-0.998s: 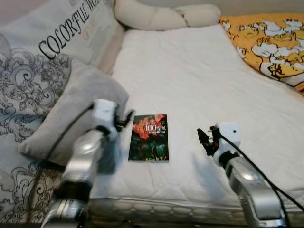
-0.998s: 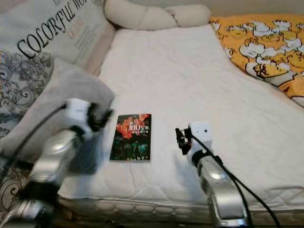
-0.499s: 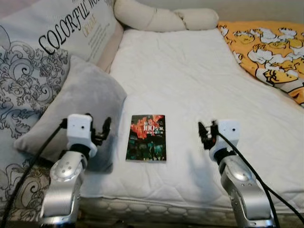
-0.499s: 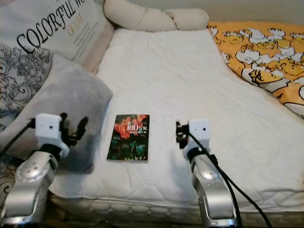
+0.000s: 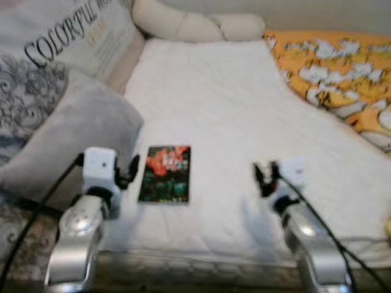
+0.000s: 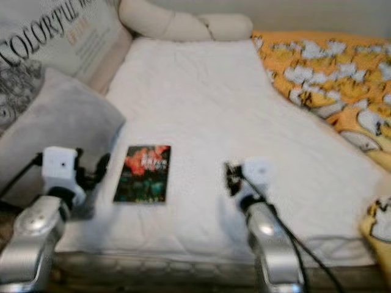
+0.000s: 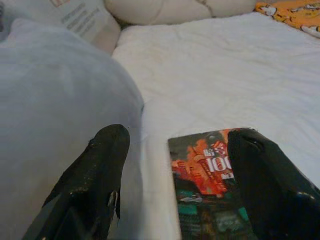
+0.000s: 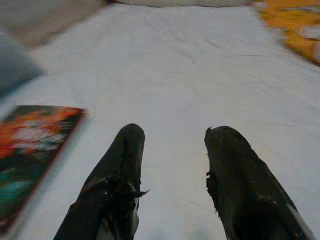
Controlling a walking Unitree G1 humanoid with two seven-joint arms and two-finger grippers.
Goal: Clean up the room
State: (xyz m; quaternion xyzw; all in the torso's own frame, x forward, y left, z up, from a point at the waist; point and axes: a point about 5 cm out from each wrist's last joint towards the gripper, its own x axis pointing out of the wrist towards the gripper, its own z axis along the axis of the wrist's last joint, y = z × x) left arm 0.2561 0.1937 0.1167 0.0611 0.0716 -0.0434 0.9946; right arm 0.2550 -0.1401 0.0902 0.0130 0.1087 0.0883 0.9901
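Black fingers of the left gripper [image 5: 125,173] are spread open, just beside the book [image 5: 165,173] on the white bed [image 5: 232,110]. Its long side points away. The right gripper [image 5: 264,178], open too, is farther off.

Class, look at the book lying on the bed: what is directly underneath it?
The book lies flat on the white mattress cover, beside the grey pillow. The patch of cover under the book is hidden, so anything beneath it cannot be seen.
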